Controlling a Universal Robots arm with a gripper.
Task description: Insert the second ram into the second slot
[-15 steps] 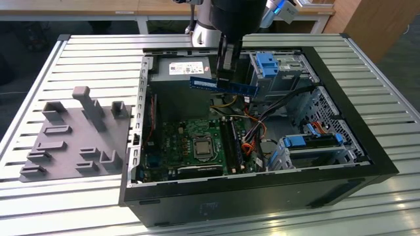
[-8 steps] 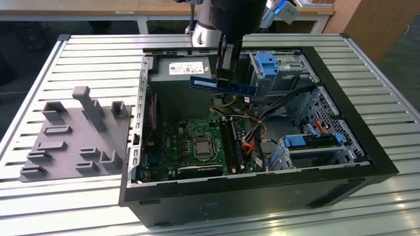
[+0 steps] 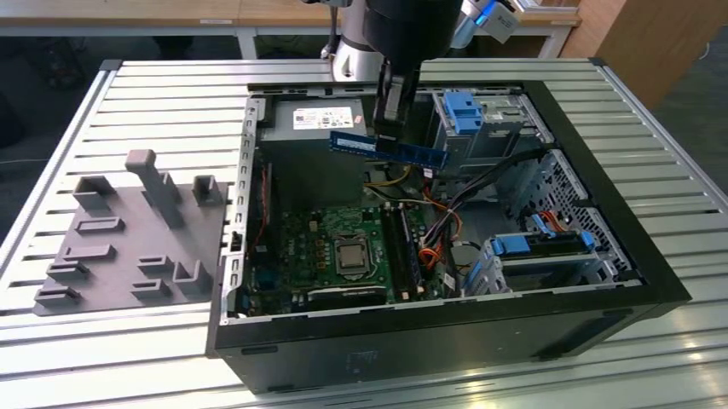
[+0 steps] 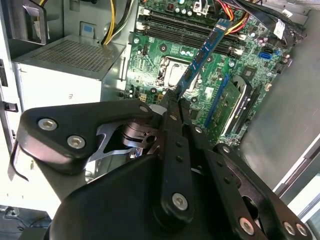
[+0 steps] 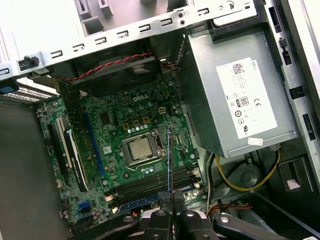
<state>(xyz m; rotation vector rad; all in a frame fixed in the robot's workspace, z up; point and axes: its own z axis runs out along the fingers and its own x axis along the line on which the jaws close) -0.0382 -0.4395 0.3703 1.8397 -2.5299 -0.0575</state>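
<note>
The second ram point(image 3: 387, 148), a thin blue board with small dark chips, hangs in the air above the open computer case point(image 3: 592, 213). My gripper point(image 3: 388, 129) is shut on it, pinching one long edge from above. In the second wrist view the ram point(image 4: 202, 55) juts out past the gripper point(image 4: 172, 97) over the green motherboard point(image 4: 150, 55). The first wrist view has the ram point(image 5: 170, 160) edge-on, held by the gripper point(image 5: 172, 200) above the long dark memory slots point(image 5: 145, 184) beside the processor socket point(image 5: 140, 148). The ram is well clear of the slots point(image 3: 401, 247).
A grey power supply point(image 3: 319, 119) fills the case's far corner. Light-blue drive-bay clips point(image 3: 465, 111) and loose cables point(image 3: 455, 213) lie toward the exterior view's right. A grey holder with upright pegs point(image 3: 125, 239) sits on the slatted table at the exterior view's left.
</note>
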